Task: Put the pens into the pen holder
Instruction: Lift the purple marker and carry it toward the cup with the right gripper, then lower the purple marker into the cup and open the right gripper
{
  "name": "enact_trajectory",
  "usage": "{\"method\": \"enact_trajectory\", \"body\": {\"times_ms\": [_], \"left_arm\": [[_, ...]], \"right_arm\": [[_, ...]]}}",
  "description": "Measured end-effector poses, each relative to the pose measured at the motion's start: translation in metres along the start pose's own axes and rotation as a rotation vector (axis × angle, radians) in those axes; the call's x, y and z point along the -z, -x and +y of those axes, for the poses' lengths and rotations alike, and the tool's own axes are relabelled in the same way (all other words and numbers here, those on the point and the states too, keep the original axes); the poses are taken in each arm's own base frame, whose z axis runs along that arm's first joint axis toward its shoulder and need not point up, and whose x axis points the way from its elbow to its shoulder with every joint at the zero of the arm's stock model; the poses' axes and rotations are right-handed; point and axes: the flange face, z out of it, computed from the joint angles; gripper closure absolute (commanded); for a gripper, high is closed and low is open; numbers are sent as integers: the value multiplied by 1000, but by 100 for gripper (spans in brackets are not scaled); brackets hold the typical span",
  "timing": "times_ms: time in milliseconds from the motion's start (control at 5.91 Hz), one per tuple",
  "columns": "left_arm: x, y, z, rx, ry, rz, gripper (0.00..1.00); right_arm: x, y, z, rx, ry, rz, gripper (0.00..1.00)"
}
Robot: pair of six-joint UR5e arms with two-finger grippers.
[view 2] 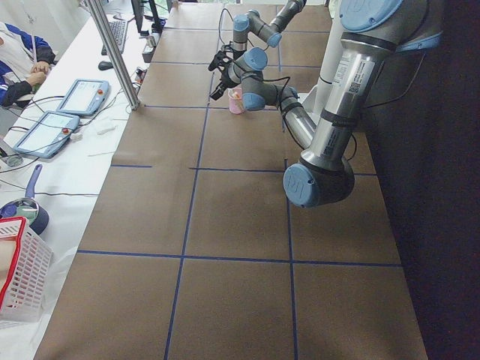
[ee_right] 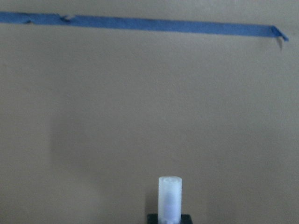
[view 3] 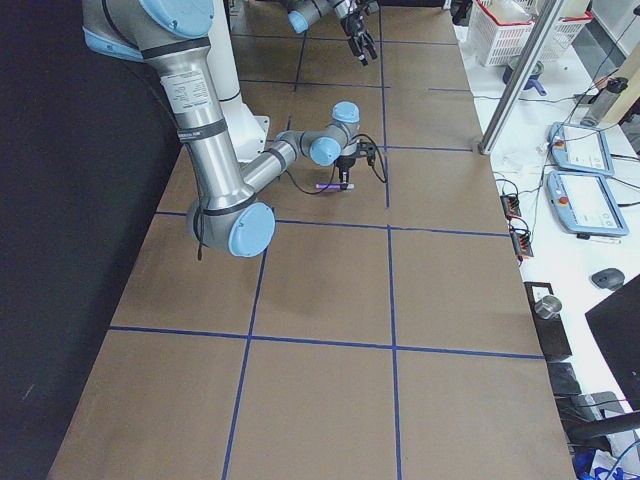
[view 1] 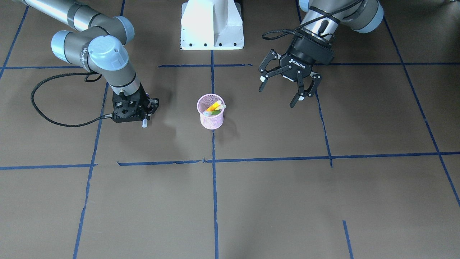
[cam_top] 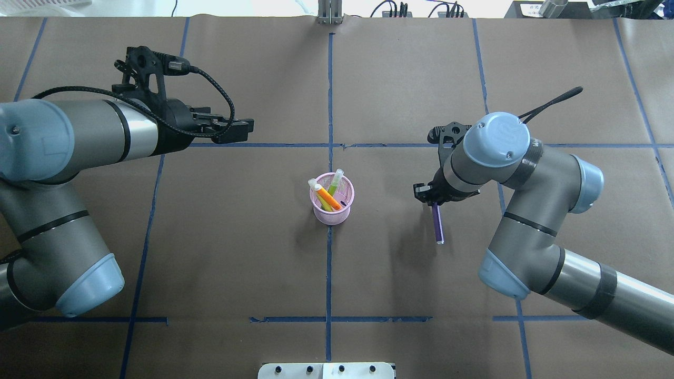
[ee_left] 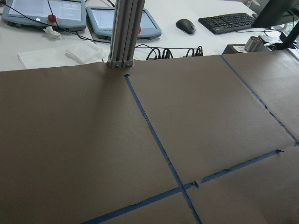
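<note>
The pink mesh pen holder (view 1: 211, 112) stands upright mid-table, also in the overhead view (cam_top: 332, 199). An orange pen (cam_top: 327, 197) and a green pen (cam_top: 335, 182) lean inside it, caps up. My right gripper (cam_top: 433, 202) points down, to the right of the holder in the overhead view, shut on the purple pen (cam_top: 437, 226). It holds the pen level, low over the table. The pen's pale cap shows in the right wrist view (ee_right: 169, 196) and the front view (view 1: 144, 125). My left gripper (view 1: 287, 90) is open and empty, raised on the holder's other side.
The white robot base (view 1: 212, 25) is at the table's robot side. Blue tape lines (view 1: 214, 187) grid the brown table cover. An aluminium post (ee_left: 124, 32) and operator tablets (ee_left: 46, 10) stand past the far edge.
</note>
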Motion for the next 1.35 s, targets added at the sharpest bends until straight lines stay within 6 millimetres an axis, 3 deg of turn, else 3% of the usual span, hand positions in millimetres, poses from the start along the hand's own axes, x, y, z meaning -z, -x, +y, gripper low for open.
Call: {"method": "enact_trajectory", "body": {"times_ms": [339,677,1016,1354], "left_arm": [[-4,23,17,4,58,-35,0],[4,60,7,32,174,-82,0],[22,117,-7,-5,291,-142,0],[41,170,-11,-39,346,-172,0]], "right_arm": [[80,24,-4,31,-174,-87,100],[136,66,-7,67,-429,-140,100],[146,105,17,93,-662,-216,100],[122,135,55,128,-794,-187,100]]}}
